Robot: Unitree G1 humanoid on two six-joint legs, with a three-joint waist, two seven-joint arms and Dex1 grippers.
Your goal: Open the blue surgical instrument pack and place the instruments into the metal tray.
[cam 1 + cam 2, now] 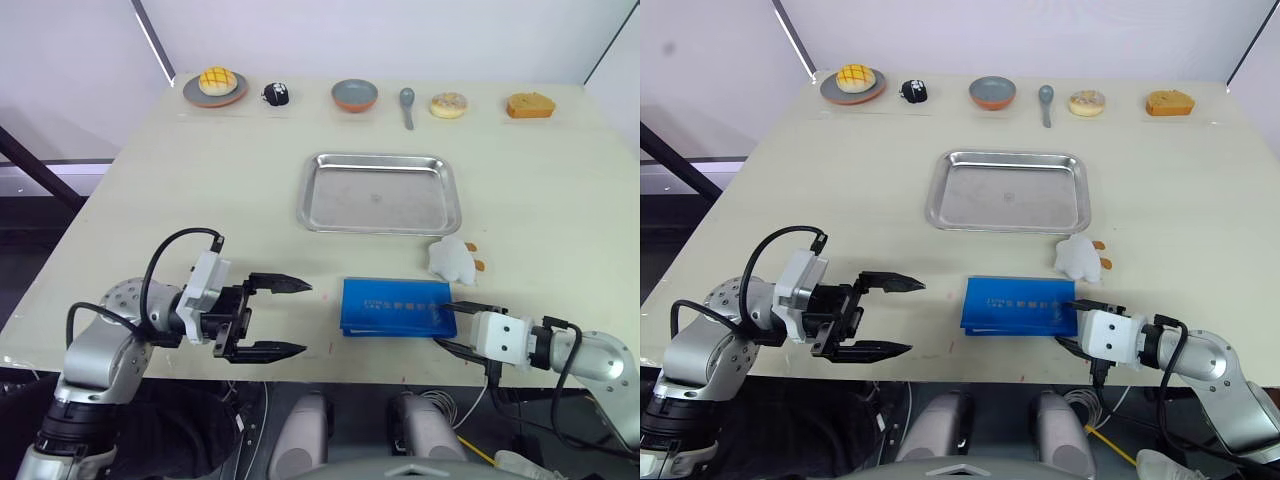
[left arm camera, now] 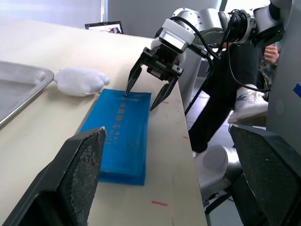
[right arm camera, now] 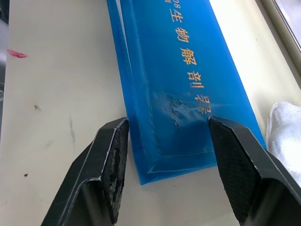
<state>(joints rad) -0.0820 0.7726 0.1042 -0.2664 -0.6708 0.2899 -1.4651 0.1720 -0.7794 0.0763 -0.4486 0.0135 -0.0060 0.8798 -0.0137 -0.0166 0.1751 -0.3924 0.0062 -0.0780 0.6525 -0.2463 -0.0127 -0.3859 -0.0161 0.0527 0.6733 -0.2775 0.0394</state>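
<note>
Near the front edge of the counter (image 1: 150, 180) lay the blue surgical instrument pack (image 1: 396, 307), folded shut with its printed side up, just in front of the metal tray (image 1: 380, 192). At the pack's right end, the right hand (image 1: 452, 325) was spread, its 2 fingers straddling that end without clamping it. Well apart to the pack's left, the left hand (image 1: 297, 318) hovered wide open, grasping nothing. Beside the tray's near right corner sat a white plush toy (image 1: 452, 259).
</note>
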